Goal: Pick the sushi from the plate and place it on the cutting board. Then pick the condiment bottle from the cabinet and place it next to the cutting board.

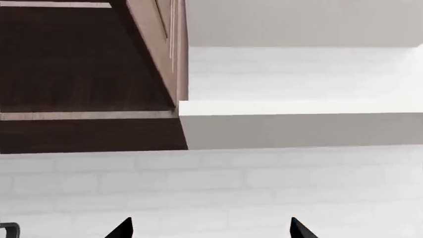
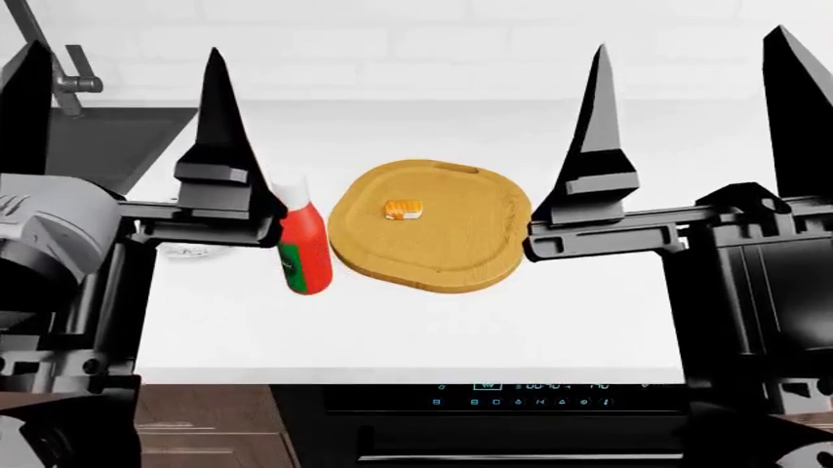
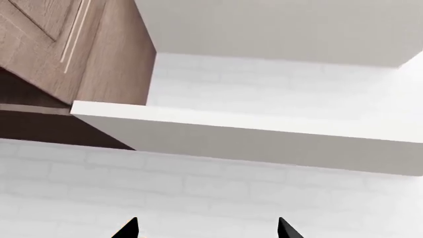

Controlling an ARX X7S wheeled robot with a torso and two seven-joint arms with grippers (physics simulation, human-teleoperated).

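both grippers, left gripper (image 2: pixel 124 107) and right gripper (image 2: pixel 696 97), stand spread wide, holding nothing. the sushi (image 2: pixel 402 209) lies on the cutting board (image 2: pixel 450 253); the condiment bottle (image 2: pixel 303 246) stands upright just beside the board.

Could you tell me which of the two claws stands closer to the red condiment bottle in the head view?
The left claw: its inner finger rises right beside the condiment bottle, while the right claw stands beyond the cutting board.

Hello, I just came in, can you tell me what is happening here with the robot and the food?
Nothing is being handled now. The sushi lies on the cutting board, and the condiment bottle stands upright beside the board. Both grippers, left and right, are raised, open and empty.
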